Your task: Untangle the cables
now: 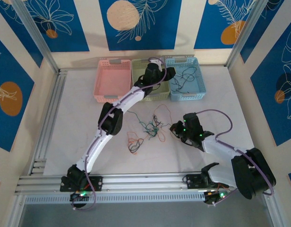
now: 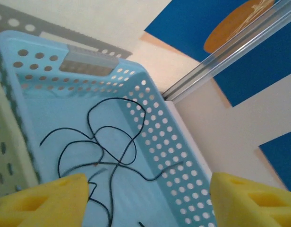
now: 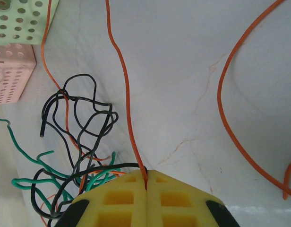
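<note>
A tangle of black, green and orange-red cables (image 1: 150, 127) lies in the middle of the table, seen close up in the right wrist view (image 3: 74, 142). My right gripper (image 1: 176, 128) sits at the tangle's right edge. Its yellow pads (image 3: 146, 182) are shut on an orange cable (image 3: 124, 85) that runs straight away from them. My left gripper (image 1: 166, 73) hangs over the blue basket (image 1: 195, 92), open, with its pads (image 2: 148, 203) wide apart and nothing between them. Black cables lie loose on the floor of the blue basket (image 2: 169, 137).
A pink basket (image 1: 111, 80) and a green basket (image 1: 159, 94) stand left of the blue one along the table's far side. The left arm reaches across the green basket. A small black and orange loop (image 1: 133, 142) lies left of the tangle. Aluminium rails frame the table.
</note>
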Tool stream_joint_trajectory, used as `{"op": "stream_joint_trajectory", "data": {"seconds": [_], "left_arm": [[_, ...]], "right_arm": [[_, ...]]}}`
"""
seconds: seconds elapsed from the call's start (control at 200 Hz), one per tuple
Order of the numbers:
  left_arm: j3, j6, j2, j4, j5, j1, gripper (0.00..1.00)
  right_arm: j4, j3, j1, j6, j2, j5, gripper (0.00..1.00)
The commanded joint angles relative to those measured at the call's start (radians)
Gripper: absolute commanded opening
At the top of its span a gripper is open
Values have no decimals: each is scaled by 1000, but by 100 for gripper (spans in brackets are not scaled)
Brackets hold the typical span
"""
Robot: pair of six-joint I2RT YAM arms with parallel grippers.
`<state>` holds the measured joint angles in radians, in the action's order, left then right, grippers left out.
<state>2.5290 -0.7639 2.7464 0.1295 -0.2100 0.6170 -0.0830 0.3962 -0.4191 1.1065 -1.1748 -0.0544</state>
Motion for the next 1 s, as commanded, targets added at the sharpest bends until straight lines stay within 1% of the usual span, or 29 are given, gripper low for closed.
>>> {"op": "stream_joint_trajectory", "data": {"seconds": [0.0,0.04,0.1,0.145,0.22,0.35,0.445,0.54,0.615,0.7,0.795,0.865,0.995], "left_arm": [[32,53,-83,-30,-52,-8,76],[-4,73,-131,-39,-65,-8,76],[-107,101,-237,-24,-82,-7,76],[-212,125,-338,-7,-85,-7,76],[-435,170,-535,20,-81,-7,76],[-842,244,-892,-19,17,-7,76],[-1111,268,-1124,-97,88,-4,76],[-1355,231,-1324,-155,163,0,76],[-1544,176,-1444,-139,210,16,76],[-1685,111,-1499,-115,223,37,75],[-1769,53,-1490,-60,233,58,75],[-1797,17,-1454,-3,240,68,74],[-1800,-37,-1357,46,260,79,72]], "right_arm": [[9,29,-5,-18,-2,-21,0],[7,27,-6,-17,-1,-22,0],[8,25,-5,-17,4,-22,0],[9,24,-5,-17,6,-22,0],[7,24,-4,-17,7,-21,0],[4,18,-5,-17,17,-20,0],[-4,13,-5,-15,21,-15,0],[-4,13,-3,-16,26,-10,0],[-3,13,-1,-19,27,-4,0],[-4,13,2,-19,27,-2,0],[-1,18,0,-21,21,2,0],[3,22,-1,-23,18,1,0],[8,20,-3,-27,23,-2,0]]}}
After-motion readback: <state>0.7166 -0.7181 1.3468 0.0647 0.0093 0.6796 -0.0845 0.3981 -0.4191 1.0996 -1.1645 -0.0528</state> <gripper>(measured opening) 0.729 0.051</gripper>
